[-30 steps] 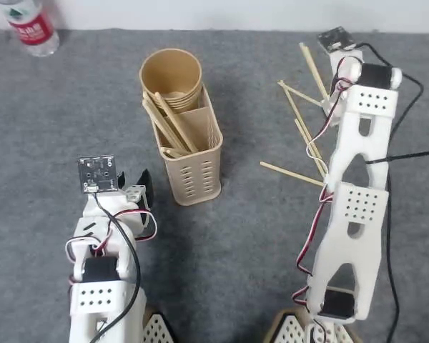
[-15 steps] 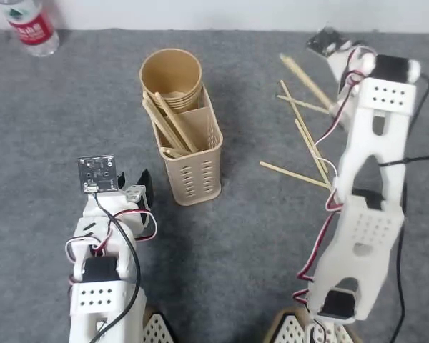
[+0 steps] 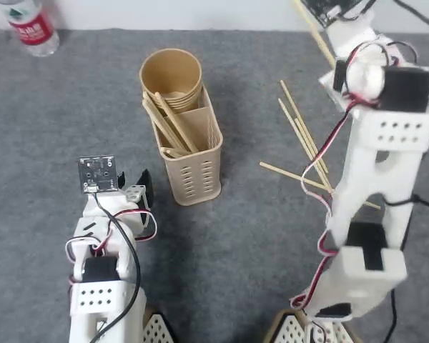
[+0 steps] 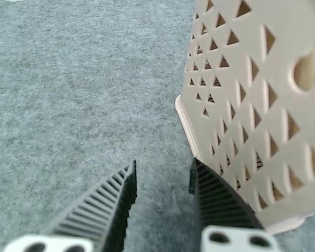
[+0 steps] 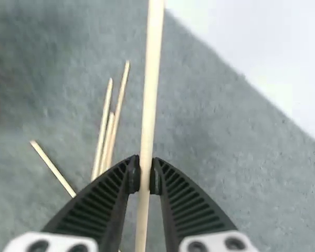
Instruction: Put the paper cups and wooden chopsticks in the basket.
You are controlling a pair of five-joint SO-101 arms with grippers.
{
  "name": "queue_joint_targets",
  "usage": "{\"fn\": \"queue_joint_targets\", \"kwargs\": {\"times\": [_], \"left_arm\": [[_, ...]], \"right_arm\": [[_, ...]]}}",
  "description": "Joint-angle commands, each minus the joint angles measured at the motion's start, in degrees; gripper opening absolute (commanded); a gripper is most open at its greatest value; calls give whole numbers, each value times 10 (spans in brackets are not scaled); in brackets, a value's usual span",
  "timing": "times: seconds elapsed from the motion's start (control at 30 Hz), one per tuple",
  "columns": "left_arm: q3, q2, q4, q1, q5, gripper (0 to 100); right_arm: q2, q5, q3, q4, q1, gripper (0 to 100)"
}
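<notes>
the grey mat (image 3: 57, 128) is covered only partly by the two arms, and the basket (image 3: 193, 161) is stood upright between them, nearer the left one. the cup part of the task is judged done: the paper cups (image 3: 170, 71) are seen nested in one stack in the basket's far compartment, and no other cup is seen on the mat. the chopstick part is judged about half done. a bundle of wooden chopsticks (image 3: 168, 125) is already leaned in the basket, its ends resting against the cup stack. several loose chopsticks (image 3: 300, 136) are left lying flat on the mat well to the right of the basket, some close together and one set crosswise nearer the arm bases.

one further chopstick (image 5: 149, 79) is clamped between the fingers of the right gripper (image 5: 145, 178), which are closed tight on its shaft; it is held above the mat, far to the right of the basket and beyond it, so it has yet to be carried over and dropped in.

the left gripper (image 4: 161, 184) is parked just beside the basket's near left corner, low over the mat, with its fingers apart and nothing between them. a plastic bottle (image 3: 28, 25) is stood well off to the basket's far left and is no part of the job.
</notes>
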Motion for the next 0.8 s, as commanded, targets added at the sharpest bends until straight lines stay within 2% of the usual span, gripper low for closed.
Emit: {"fn": "queue_joint_targets", "kwargs": {"times": [0.0, 0.2, 0.3, 0.4, 0.53, 0.63, 0.77], "left_arm": [[-7, -6, 0, 3, -8, 173], [-7, -6, 0, 2, -7, 173], [-7, -6, 0, 2, -7, 173], [-7, -6, 0, 2, -6, 173], [-7, -6, 0, 2, -6, 173], [-7, -6, 0, 1, -6, 173], [-7, -6, 0, 4, -8, 173]], "right_arm": [[-65, -57, -5, 14, -64, 8], [-111, -153, -3, -14, -230, 8], [-111, -217, -2, -61, -286, 8], [-110, -246, 24, -106, -338, 8], [-117, -253, 112, -165, -365, 8], [-129, -301, 187, -188, -366, 8], [-229, -305, 321, -280, -374, 8]]}}
